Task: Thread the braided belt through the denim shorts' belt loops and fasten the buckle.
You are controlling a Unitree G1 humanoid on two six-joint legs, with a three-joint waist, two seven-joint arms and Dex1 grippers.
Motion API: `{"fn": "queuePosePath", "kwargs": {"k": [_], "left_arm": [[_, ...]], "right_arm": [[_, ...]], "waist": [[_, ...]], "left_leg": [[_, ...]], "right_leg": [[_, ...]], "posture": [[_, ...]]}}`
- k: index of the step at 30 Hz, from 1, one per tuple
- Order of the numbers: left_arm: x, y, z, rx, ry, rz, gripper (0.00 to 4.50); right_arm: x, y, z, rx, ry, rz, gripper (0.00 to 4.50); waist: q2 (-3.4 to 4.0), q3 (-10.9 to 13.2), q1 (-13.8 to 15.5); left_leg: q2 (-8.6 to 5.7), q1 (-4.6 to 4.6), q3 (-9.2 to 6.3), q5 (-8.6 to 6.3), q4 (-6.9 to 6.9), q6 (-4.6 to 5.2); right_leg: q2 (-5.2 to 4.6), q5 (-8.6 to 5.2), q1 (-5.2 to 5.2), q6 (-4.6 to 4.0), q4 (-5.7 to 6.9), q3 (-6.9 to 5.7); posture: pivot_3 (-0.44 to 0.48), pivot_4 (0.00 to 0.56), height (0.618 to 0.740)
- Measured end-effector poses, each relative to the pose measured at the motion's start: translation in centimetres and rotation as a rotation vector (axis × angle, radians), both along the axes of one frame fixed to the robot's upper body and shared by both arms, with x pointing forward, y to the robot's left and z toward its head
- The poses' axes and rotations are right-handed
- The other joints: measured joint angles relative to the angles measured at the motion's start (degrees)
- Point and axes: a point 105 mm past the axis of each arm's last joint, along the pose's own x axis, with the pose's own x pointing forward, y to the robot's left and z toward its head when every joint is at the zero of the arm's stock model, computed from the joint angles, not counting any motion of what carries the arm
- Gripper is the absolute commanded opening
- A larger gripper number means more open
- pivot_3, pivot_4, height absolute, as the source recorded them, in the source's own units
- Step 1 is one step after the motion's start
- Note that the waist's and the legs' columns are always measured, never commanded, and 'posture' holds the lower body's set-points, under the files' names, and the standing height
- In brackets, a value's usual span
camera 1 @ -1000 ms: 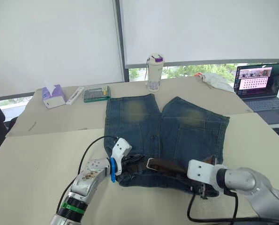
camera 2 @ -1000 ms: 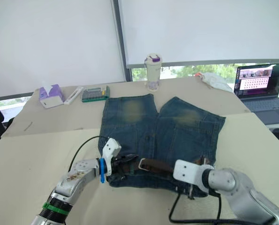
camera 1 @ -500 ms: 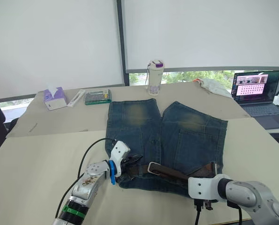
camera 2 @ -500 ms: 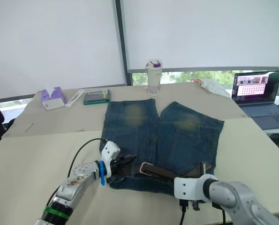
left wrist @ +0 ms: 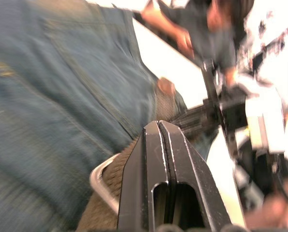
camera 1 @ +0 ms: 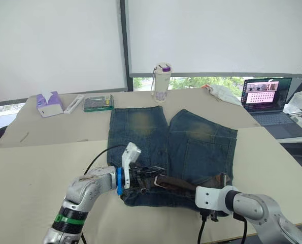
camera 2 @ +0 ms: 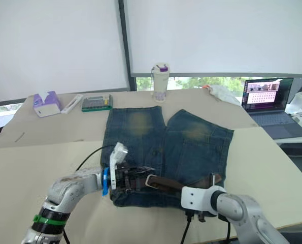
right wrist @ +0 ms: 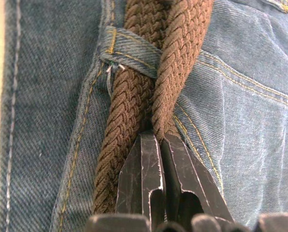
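Here, the right end effector [right wrist: 156, 137] is seen closed on the braided belt [right wrist: 148, 92], where two strands of it are crossed just beyond a belt loop [right wrist: 129, 50] at the waistband's right end. The left end effector [left wrist: 159, 128] is held shut, its tips raised clear above the belt near the buckle [camera 1: 160, 181] near the waistband's left side. The denim shorts [camera 1: 161, 137] are spread flat on the tabletop [camera 1: 34, 168], waistband nearest the robot.
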Motion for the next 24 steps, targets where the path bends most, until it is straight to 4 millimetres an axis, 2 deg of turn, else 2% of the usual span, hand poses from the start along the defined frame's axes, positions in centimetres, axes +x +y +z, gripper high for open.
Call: {"fn": "queuePosePath", "kwargs": {"k": [3, 7, 11, 15, 18, 21, 22, 24], "left_arm": [[0.4, -0.9, -2.6, 0.120, 0.010, -0.033, 0.00], [1.7, -1.4, -2.9, 0.203, -0.062, -0.058, 0.00], [1.5, -0.7, -3.4, 0.256, -0.111, -0.113, 0.00], [1.4, 0.0, -3.6, 0.238, -0.122, -0.090, 0.00], [2.3, 2.0, -3.4, 0.198, -0.088, 0.032, 0.00], [3.6, 5.3, -3.5, 0.068, 0.113, 0.231, 0.00], [4.2, 6.0, -2.9, -0.007, 0.173, 0.296, 0.00], [5.7, 7.0, -1.0, -0.092, 0.183, 0.375, 0.00]], "right_arm": [[0.0, 0.3, 0.1, 0.009, -0.005, -0.007, 0.03], [0.2, 0.6, -0.1, 0.024, 0.003, -0.034, 0.03], [0.2, 1.2, 0.1, 0.056, 0.008, -0.050, 0.03], [-0.1, 1.3, 0.2, 0.066, 0.011, -0.051, 0.03], [0.2, 1.6, 0.4, 0.103, 0.006, -0.063, 0.03], [0.8, 2.1, 1.0, 0.154, -0.009, -0.077, 0.03], [1.0, 2.2, 1.2, 0.160, -0.015, -0.075, 0.03], [1.3, 2.4, 1.5, 0.167, -0.023, -0.069, 0.03]], "waist": [[0.01, -0.1, -0.2], [-0.01, -0.1, 0.0], [0.09, -0.1, -0.4], [0.27, -0.2, -0.3], [0.34, -0.2, -0.6], [0.70, 0.3, -1.1], [0.60, 0.6, -1.1], [0.29, 0.8, -0.7]], "left_leg": [[0.09, 0.01, 0.01, 0.07, -0.06, -0.25], [0.25, 0.09, -0.01, 0.01, -0.06, -0.16], [0.50, 0.15, 0.01, -0.05, -0.07, -0.26], [0.81, 0.17, 0.02, -0.16, -0.07, -0.45], [1.05, 0.20, 0.04, -0.23, -0.08, -0.59], [1.01, 0.06, 0.04, -0.21, -0.10, -0.60], [0.97, -0.05, 0.03, -0.14, -0.10, -0.68], [0.91, -0.13, -0.02, 0.05, 0.05, -0.96]], "right_leg": [[0.09, 0.03, -0.05, -0.48, 0.00, 0.00], [0.18, 0.05, 0.01, -0.56, 0.02, -0.04], [0.41, 0.05, 0.01, -0.56, 0.05, -0.03], [0.79, -0.04, 0.00, -0.72, 0.03, -0.02], [0.90, -0.12, -0.06, -0.86, 0.11, -0.04], [0.90, -0.16, -0.35, -0.93, 0.44, -0.05], [0.91, -0.15, -0.49, -0.93, 0.52, -0.08], [0.94, -0.11, -0.96, -1.01, 0.77, -0.18]], "posture": [[0.000, 0.150, 0.740], [0.000, 0.150, 0.740], [0.000, 0.150, 0.740], [0.000, 0.150, 0.740], [0.000, 0.150, 0.740], [0.000, 0.150, 0.740], [0.000, 0.150, 0.740], [0.000, 0.150, 0.740]]}}
